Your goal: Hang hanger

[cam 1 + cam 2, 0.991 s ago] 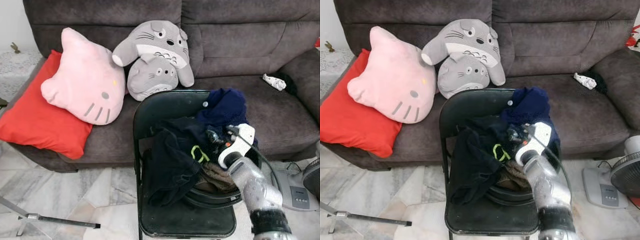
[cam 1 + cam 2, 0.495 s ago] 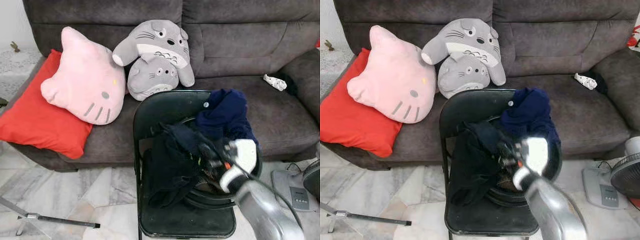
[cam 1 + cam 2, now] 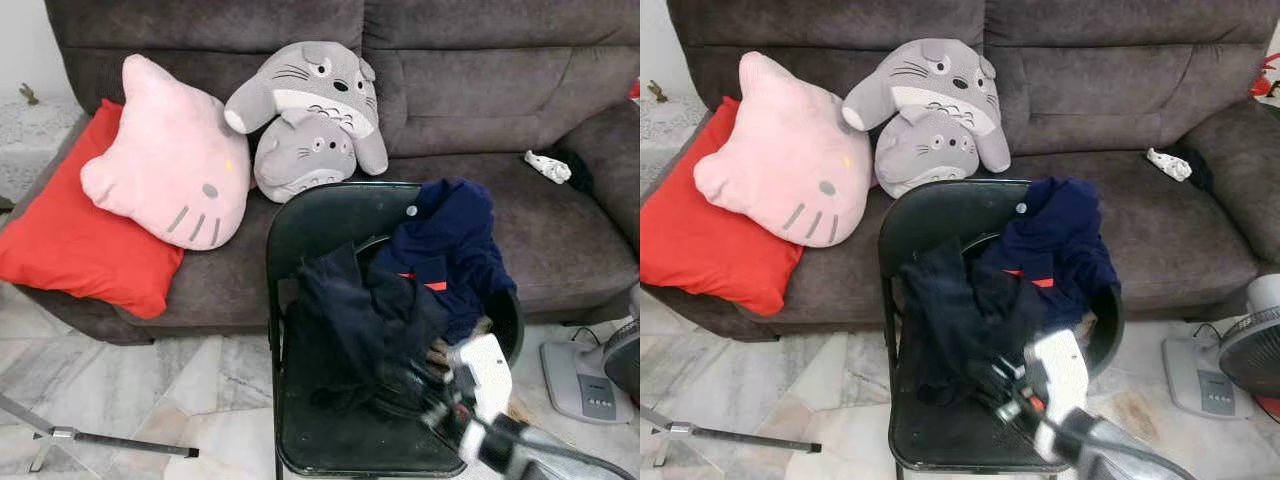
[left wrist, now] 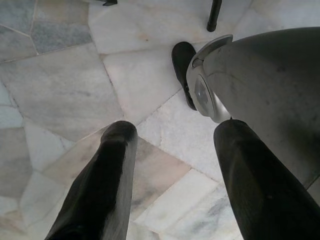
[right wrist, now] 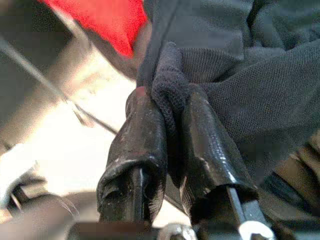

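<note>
A black folding chair (image 3: 330,215) stands before the sofa with a round black basket (image 3: 507,312) of clothes on its seat. My right gripper (image 3: 415,390), blurred, is low at the chair's front, shut on a fold of a black garment (image 3: 345,325) that stretches from the basket toward me. In the right wrist view the black knit cloth (image 5: 240,95) is pinched between both fingers (image 5: 142,135). A navy garment (image 3: 450,240) with a red stripe drapes over the basket's back. My left gripper (image 4: 175,130) hangs open over the marble floor. I see no hanger.
Behind the chair is a grey sofa (image 3: 480,90) with a pink cat cushion (image 3: 170,160), a red cushion (image 3: 70,245), two grey plush toys (image 3: 310,110) and a white rag (image 3: 548,165). A fan base (image 3: 590,375) stands at right. A metal stand leg (image 3: 100,440) lies lower left.
My right gripper has drawn back toward me and down, dragging the black garment out over the chair seat. The navy garment's red stripe is uncovered; the green loop is no longer seen.
</note>
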You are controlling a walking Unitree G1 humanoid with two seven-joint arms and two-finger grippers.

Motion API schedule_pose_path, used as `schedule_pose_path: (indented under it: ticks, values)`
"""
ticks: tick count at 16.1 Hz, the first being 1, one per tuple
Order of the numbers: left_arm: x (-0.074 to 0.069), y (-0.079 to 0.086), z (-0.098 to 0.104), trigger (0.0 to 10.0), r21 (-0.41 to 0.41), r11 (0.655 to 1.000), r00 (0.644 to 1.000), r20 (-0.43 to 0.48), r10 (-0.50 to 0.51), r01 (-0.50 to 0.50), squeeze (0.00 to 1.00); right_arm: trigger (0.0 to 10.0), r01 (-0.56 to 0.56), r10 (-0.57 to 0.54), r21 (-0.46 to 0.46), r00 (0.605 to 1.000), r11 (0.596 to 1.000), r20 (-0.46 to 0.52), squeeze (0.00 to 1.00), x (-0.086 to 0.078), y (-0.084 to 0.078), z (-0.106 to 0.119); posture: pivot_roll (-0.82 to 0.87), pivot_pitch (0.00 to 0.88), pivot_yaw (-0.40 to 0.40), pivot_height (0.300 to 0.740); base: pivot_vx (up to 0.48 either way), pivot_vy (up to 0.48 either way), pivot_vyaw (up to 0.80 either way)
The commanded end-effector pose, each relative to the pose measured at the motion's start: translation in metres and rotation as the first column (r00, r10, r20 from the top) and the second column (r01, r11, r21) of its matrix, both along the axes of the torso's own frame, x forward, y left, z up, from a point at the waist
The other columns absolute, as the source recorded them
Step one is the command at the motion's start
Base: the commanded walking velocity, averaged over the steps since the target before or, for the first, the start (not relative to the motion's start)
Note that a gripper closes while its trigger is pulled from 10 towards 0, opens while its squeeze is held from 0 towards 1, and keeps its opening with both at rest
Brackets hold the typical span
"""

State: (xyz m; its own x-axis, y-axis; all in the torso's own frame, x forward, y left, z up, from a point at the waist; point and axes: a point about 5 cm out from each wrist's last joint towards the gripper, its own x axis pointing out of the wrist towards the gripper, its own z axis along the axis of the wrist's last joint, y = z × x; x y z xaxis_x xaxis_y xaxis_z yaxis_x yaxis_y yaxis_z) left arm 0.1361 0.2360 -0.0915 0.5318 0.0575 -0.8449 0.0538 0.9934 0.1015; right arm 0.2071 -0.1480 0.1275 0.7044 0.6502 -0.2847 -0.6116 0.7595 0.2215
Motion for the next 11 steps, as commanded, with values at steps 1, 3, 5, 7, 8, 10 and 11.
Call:
schedule_pose_path:
  ticks: [1, 3, 5, 7, 8, 10, 11]
  values:
    - [-0.013, 0.002, -0.004, 10.0, 0.01, 1.0, 0.999, -0.046, -0.009, 0.01, 0.0, 0.0, -0.029, 0.028, -0.064, 0.999, 0.998, -0.016, 0.0, -0.005, -0.001, -0.005, -0.11, 0.202, -0.009, 0.74, 0.0, 0.0, 0.0]
    - [-0.013, 0.002, -0.004, 10.0, 0.009, 1.0, 0.999, -0.045, -0.008, 0.008, 0.0, 0.0, 0.039, -0.059, -0.2, 0.993, 0.979, -0.098, 0.0, -0.003, -0.012, -0.025, -0.11, 0.203, -0.011, 0.74, 0.0, 0.0, 0.0]
    - [-0.013, 0.002, -0.004, 10.0, 0.01, 1.0, 0.999, -0.045, -0.007, 0.008, 0.0, 0.0, 0.031, -0.049, -0.204, 0.995, 0.978, -0.084, 0.0, -0.004, -0.01, -0.028, -0.1, 0.205, -0.009, 0.74, 0.0, 0.0, 0.0]
    - [-0.013, 0.002, -0.004, 10.0, 0.012, 1.0, 0.999, -0.047, -0.008, 0.008, 0.0, 0.0, -0.119, 0.114, -0.14, 0.993, 0.983, -0.038, 0.0, -0.016, 0.001, -0.013, -0.11, 0.205, -0.008, 0.74, 0.0, 0.0, 0.0]
    - [-0.013, 0.003, -0.004, 10.0, 0.012, 1.0, 0.999, -0.047, -0.008, 0.009, 0.0, 0.0, -0.152, 0.15, -0.139, 0.988, 0.979, -0.026, 0.0, -0.019, 0.001, -0.01, -0.11, 0.206, -0.008, 0.74, 0.0, 0.0, 0.0]
    - [-0.013, 0.003, -0.004, 10.0, 0.013, 1.0, 0.999, -0.047, -0.01, 0.01, 0.0, 0.0, -0.217, 0.219, -0.112, 0.976, 0.97, 0.002, 0.0, -0.024, 0.0, -0.002, -0.11, 0.205, -0.01, 0.74, 0.0, 0.0, 0.0]
    - [-0.013, 0.002, -0.004, 10.0, 0.011, 1.0, 0.999, -0.047, -0.01, 0.011, 0.0, 0.0, -0.211, 0.213, -0.117, 0.977, 0.97, -0.001, 0.0, -0.023, 0.0, -0.003, -0.11, 0.205, -0.01, 0.74, 0.0, 0.0, 0.0]
